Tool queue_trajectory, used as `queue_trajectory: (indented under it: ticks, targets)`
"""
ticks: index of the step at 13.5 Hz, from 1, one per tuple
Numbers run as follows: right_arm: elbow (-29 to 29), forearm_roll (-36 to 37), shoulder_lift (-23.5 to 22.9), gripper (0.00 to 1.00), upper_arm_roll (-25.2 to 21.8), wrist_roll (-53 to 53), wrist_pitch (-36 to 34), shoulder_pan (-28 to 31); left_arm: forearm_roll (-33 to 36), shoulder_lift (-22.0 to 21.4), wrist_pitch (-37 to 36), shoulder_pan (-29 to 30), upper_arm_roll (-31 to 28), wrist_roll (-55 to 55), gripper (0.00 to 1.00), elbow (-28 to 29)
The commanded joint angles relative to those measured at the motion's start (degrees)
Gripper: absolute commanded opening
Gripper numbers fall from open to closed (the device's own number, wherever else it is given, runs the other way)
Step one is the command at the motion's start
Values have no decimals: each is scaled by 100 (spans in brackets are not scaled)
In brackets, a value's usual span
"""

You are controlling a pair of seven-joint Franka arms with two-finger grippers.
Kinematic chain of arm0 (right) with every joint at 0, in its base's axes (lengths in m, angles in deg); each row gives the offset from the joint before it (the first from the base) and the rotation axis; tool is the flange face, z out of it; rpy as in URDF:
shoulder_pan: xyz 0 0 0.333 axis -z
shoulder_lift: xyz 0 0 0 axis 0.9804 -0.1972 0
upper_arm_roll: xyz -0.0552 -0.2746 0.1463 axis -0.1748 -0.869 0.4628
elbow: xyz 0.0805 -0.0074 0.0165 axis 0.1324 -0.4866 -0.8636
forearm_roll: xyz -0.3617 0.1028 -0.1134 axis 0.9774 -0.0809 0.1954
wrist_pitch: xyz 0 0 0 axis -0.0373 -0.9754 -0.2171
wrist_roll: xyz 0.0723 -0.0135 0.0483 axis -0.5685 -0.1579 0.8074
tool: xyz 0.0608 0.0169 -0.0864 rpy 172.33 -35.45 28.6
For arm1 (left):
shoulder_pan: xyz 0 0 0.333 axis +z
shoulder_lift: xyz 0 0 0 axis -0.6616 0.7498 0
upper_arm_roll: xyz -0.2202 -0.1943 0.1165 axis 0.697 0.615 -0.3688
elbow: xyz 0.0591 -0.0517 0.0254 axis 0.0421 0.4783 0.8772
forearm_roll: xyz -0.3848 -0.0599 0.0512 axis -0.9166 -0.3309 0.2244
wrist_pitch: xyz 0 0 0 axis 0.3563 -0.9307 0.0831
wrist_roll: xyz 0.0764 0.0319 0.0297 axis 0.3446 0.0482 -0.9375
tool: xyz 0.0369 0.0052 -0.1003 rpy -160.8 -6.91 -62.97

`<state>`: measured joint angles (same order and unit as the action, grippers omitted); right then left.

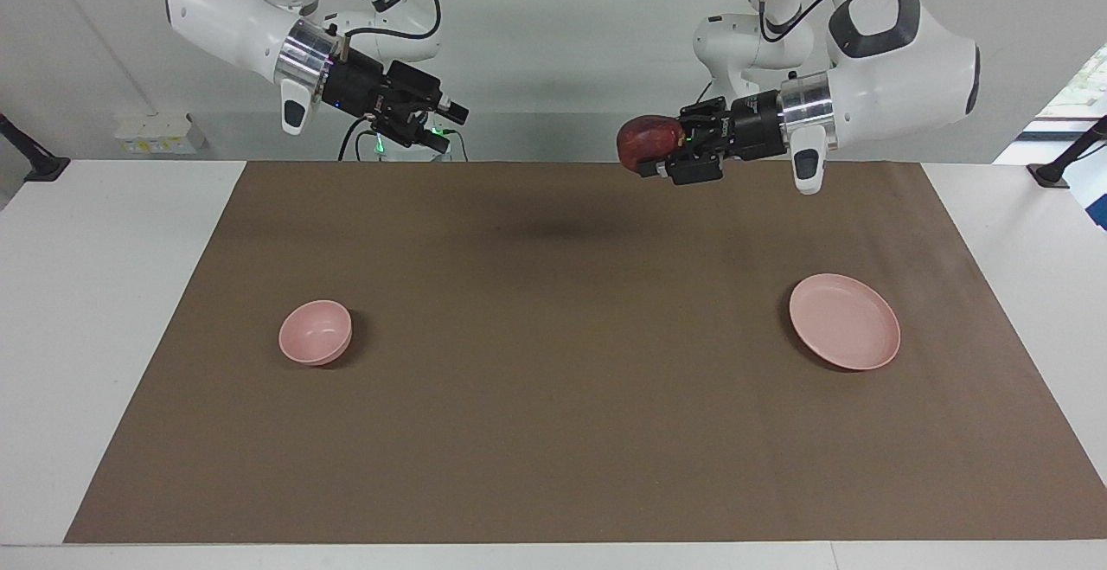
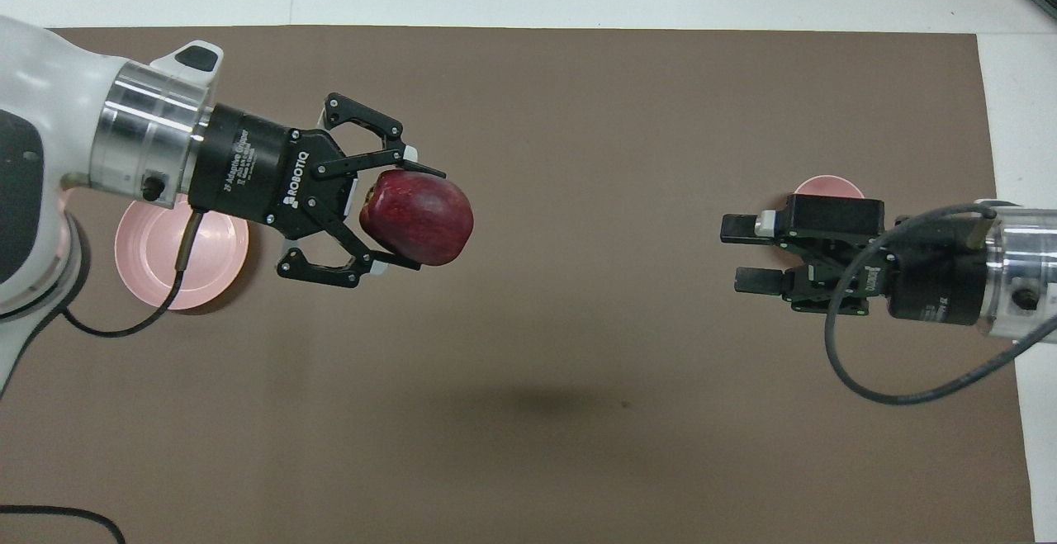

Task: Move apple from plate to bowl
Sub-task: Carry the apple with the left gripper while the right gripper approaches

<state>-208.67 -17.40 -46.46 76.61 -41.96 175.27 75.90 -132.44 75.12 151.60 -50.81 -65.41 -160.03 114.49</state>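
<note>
The dark red apple (image 1: 640, 139) hangs high over the brown mat, gripped in my left gripper (image 1: 661, 150), which is shut on it. In the overhead view the apple (image 2: 421, 215) sits between the left gripper's (image 2: 417, 218) fingers, off the plate and toward the table's middle. The flat pink plate (image 1: 844, 321) lies bare at the left arm's end. The small pink bowl (image 1: 316, 332) stands at the right arm's end. My right gripper (image 1: 448, 129) is raised and open, holding nothing. From above, the right gripper (image 2: 737, 255) covers most of the bowl (image 2: 828, 185).
A brown mat (image 1: 553, 432) covers most of the white table. The plate (image 2: 149, 267) is partly under the left arm in the overhead view. A black cable (image 2: 875, 387) loops off the right wrist.
</note>
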Motion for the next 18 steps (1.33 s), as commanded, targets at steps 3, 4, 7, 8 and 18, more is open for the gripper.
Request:
queue_trajectory:
  ticks: [3,4,7,8,18]
  targets:
    - [-476,-417,416,100,253,-71,439,36,-1527,-420,1810,-598,245,-564,0,942]
    - [-476,-418,416,100,324,-71,501,36,-1825,-421,2207,-800,263,-599,0,987]
    - [-476,-418,416,100,351,-71,528,36,-2382,-499,2535,-1082,272,-590,0,1188]
    - [-476,-418,416,100,359,-71,537,36,-2504,-596,2702,-1240,272,-590,0,1346]
    - [-459,-523,398,100,377,-71,616,45,-3138,-1071,3931,-2373,281,-573,0,1910]
